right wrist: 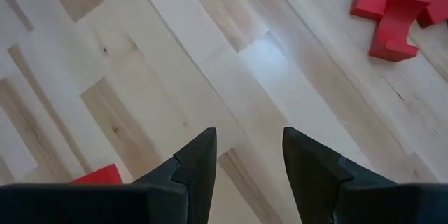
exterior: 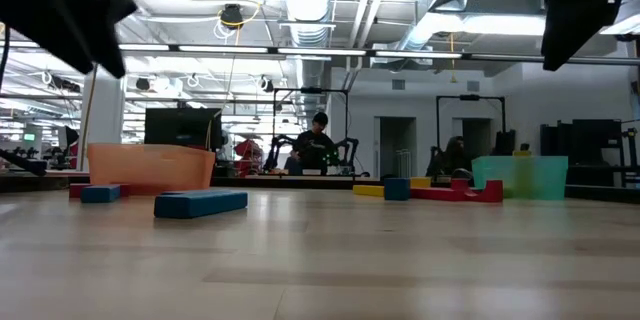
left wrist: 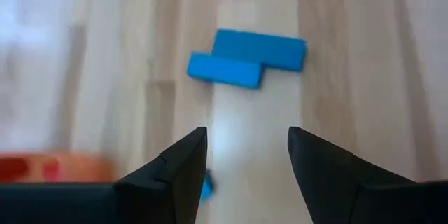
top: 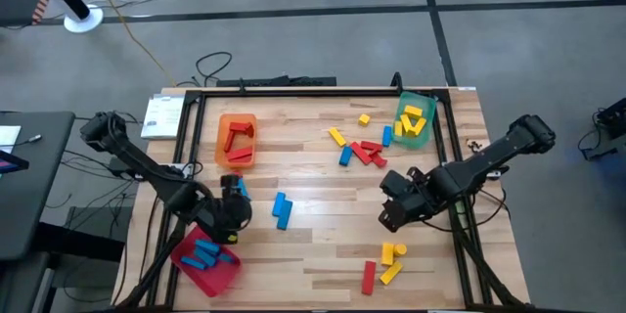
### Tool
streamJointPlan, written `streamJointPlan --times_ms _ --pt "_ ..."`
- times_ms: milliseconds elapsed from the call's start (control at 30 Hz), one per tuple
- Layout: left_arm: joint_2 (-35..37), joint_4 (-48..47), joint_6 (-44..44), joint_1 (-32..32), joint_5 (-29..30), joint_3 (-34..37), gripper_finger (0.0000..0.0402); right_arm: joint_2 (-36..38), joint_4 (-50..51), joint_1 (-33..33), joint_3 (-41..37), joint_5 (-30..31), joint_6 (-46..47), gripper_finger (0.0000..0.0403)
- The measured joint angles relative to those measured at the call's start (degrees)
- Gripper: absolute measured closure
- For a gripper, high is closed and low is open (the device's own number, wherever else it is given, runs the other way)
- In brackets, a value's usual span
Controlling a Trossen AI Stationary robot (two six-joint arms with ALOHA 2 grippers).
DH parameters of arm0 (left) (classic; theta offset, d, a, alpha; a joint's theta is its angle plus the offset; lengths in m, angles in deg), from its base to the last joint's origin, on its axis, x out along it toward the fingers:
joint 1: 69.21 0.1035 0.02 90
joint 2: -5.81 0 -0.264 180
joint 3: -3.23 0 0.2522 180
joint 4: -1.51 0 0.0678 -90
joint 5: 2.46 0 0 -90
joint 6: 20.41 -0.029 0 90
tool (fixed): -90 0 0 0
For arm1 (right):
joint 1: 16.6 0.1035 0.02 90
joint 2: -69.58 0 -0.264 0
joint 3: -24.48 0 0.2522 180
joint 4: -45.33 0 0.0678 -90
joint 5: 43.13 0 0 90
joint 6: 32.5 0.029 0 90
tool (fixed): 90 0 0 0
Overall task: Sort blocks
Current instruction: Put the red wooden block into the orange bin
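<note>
— Why is the left pincer (left wrist: 245,157) hanging open and empty there?
— It's facing two blue blocks (left wrist: 246,57) lying mid-table, likely its next pick.
— And the right pincer (right wrist: 248,155)?
— Also gaping empty, waiting over bare table (top: 323,245).

Red block (right wrist: 98,176) half behind the right pincer's finger (right wrist: 189,175), picture's edge.
</note>
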Motion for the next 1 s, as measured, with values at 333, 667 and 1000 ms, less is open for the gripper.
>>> streamJointPlan --times_ms 333,667,1000 --pt "0.58 -22.84 23.06 -2.44 -2.67 0.09 0.0207 0.0 -3.19 1.82 0.0 0.13 -2.02 0.0223" --pt "1.03 -20.71 32.72 -3.16 -5.03 11.46 0.0207 -0.13 -3.3 1.82 0.0 0.35 -2.18 0.0223" --pt "12.51 -9.43 40.78 -3.16 -0.7 26.02 0.0207 -0.13 -3.34 1.82 0.0 0.34 -2.15 0.0223"
